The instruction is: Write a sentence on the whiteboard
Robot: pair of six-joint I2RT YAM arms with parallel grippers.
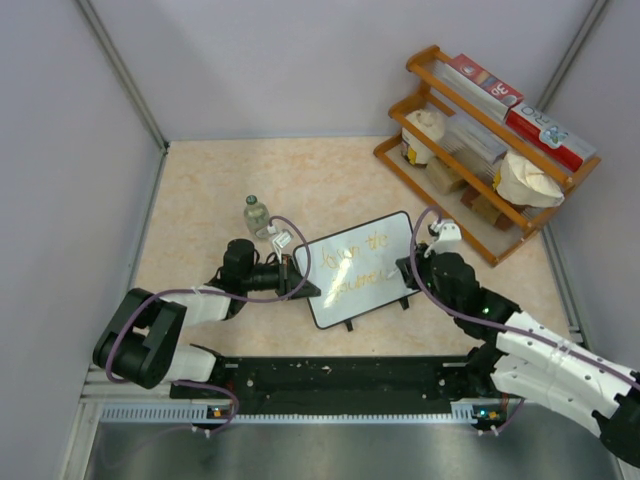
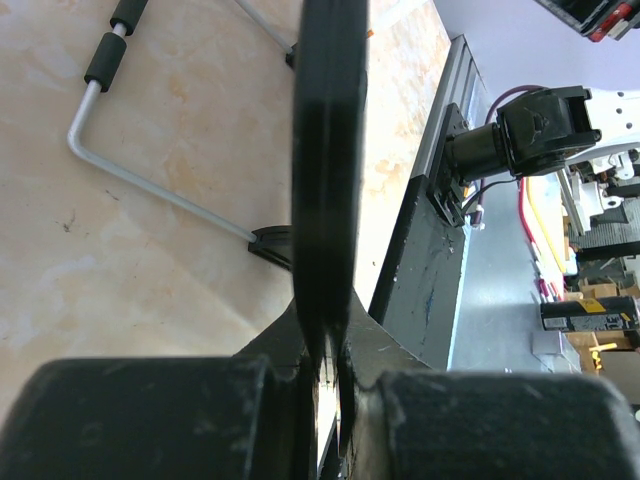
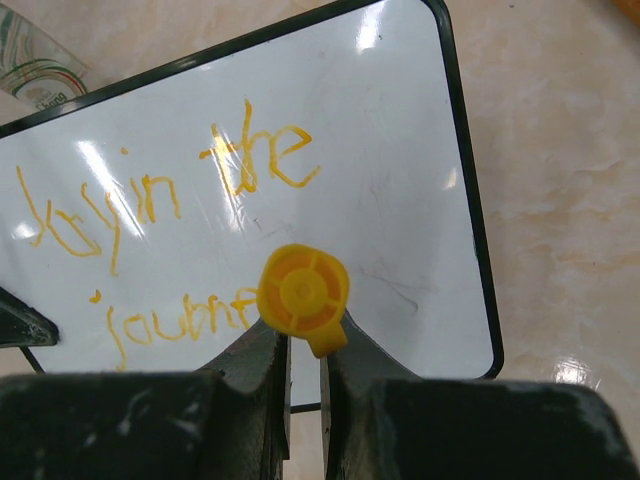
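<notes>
Writing on the whiteboard (image 1: 390, 262), in the middle of the desk (image 1: 200, 200), between the two arms. Clamping its left edge with the left gripper (image 1: 300, 285), most likely to stop any sliding. Squeezing a yellow marker (image 3: 303, 295) tight in the right gripper (image 3: 305, 345), over the board's right part. No telling about tip contact with the board. Reading the sentence (image 3: 170, 200) so far: two orange lines, something like "joy in the" on top and "journe" below, so probably near the end of the second line and not done yet.

Next, most likely: putting the tip down on the white just after the last letter, pressing softly, keeping the left edge pinned.

Only in the right wrist view: clear letters and the marker's round back end. Only in the left wrist view: the board's black edge pinched between the pads, with a bent wire stand (image 2: 150, 185) behind. Only in the top view: both arms at once, plus a wooden rack (image 1: 490, 150) farther back
</notes>
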